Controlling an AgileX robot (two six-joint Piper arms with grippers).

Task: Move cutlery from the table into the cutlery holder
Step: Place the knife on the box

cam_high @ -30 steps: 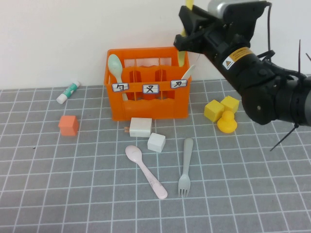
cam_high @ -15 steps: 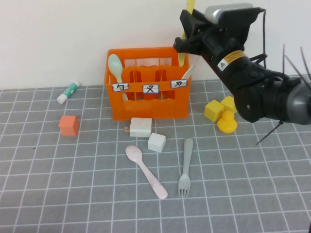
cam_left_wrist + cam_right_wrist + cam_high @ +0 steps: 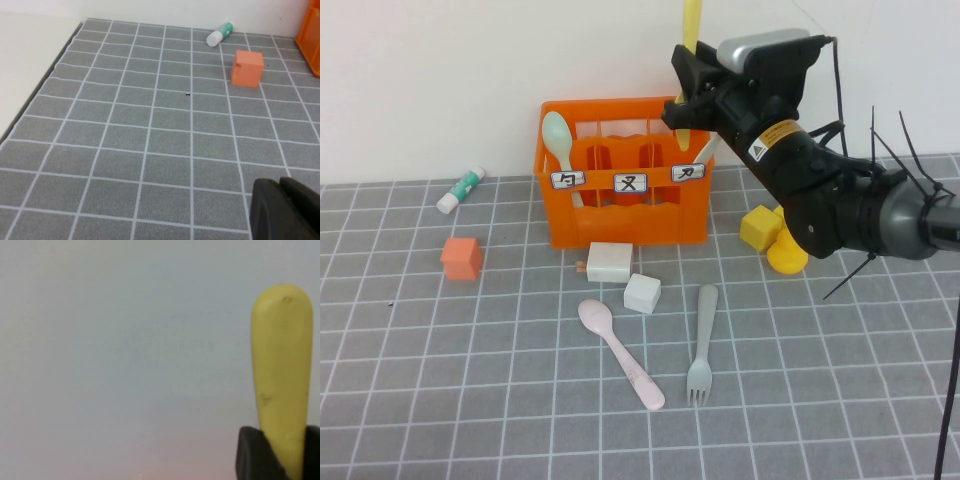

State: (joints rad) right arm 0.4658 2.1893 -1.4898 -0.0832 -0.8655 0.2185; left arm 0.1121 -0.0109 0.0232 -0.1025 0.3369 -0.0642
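Note:
The orange cutlery holder (image 3: 620, 215) stands at the back of the table. A mint-green spoon (image 3: 558, 135) stands in its left compartment and a white knife (image 3: 706, 150) leans in its right end. My right gripper (image 3: 686, 95) is shut on the yellow knife (image 3: 691, 25), held upright above the holder's right end; the knife also shows in the right wrist view (image 3: 281, 370). The pink spoon (image 3: 617, 350) and grey fork (image 3: 701, 343) lie on the table (image 3: 440, 380) in front. My left gripper (image 3: 287, 207) is shut and empty, low over the tiles at the left.
Two white blocks (image 3: 610, 262) (image 3: 642, 293) lie before the holder. A small orange cube (image 3: 461, 258) and a white-and-green tube (image 3: 459, 190) sit to the left. Yellow blocks (image 3: 760, 227) and a yellow duck (image 3: 786, 255) sit under my right arm.
My right gripper has moved down with the yellow knife, still above the holder's right end. Nothing else moved.

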